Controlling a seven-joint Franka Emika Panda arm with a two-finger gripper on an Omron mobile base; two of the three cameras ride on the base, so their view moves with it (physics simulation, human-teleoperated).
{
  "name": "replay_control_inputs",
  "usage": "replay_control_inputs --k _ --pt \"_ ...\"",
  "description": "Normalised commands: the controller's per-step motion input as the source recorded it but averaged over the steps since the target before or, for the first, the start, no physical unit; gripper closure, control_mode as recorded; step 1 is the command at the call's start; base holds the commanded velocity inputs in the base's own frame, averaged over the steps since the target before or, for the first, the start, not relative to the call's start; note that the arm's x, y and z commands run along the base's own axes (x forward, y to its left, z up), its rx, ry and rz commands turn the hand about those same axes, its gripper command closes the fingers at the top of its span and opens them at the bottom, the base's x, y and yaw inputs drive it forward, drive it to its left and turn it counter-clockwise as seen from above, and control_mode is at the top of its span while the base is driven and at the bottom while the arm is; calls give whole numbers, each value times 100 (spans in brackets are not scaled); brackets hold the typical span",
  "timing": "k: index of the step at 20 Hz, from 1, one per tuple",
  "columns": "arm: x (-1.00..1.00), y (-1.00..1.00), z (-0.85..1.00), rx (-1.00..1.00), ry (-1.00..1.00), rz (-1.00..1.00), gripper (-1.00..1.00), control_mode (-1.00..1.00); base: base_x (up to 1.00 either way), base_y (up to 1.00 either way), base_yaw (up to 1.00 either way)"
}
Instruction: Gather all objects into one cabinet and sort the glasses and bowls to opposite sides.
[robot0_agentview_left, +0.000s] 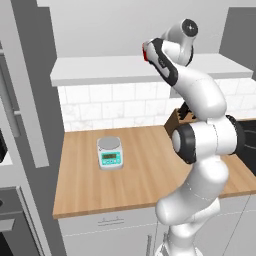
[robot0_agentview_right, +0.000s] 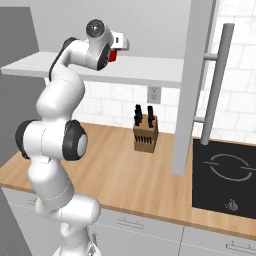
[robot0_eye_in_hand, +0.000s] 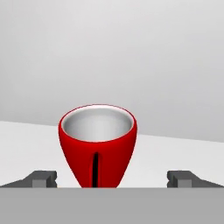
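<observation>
Red mug (robot0_eye_in_hand: 98, 146): one, upright on the white shelf (robot0_eye_in_hand: 175, 157), directly ahead of the hand, centred between the two fingertips (robot0_eye_in_hand: 41, 178); pale grey inside, a thin dark vertical line on its near face. It shows as a red patch at the hand in the right base view (robot0_agentview_right: 113, 54).

Gripper (robot0_eye_in_hand: 112, 179): jaws open wide, one to each side of the mug, not touching it.

White shelf (robot0_agentview_left: 115, 75): wall-mounted above the counter (robot0_agentview_left: 145, 170), tiled wall beneath; the arm reaches up to it.

Kitchen scale (robot0_agentview_left: 110, 152): on the counter, left of the arm, well apart from the mug.

Knife block (robot0_agentview_right: 145, 133): on the counter near the wall, dark handles upright.

Cabinet door (robot0_agentview_right: 192, 85): tall, grey, open, edge-on right of the knife block, with a vertical bar handle (robot0_agentview_right: 216, 82).

Black hob (robot0_agentview_right: 225, 175): set in the counter, far right.
</observation>
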Motion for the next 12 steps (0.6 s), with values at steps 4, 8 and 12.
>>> replay_control_inputs --k 4,8,12 --pt "0 0 0 0 0 0 -100 -100 0 0 0" --pt "3 0 0 0 0 0 -100 -100 0 0 0" --pt "10 3 0 0 0 0 -100 -100 0 0 0"
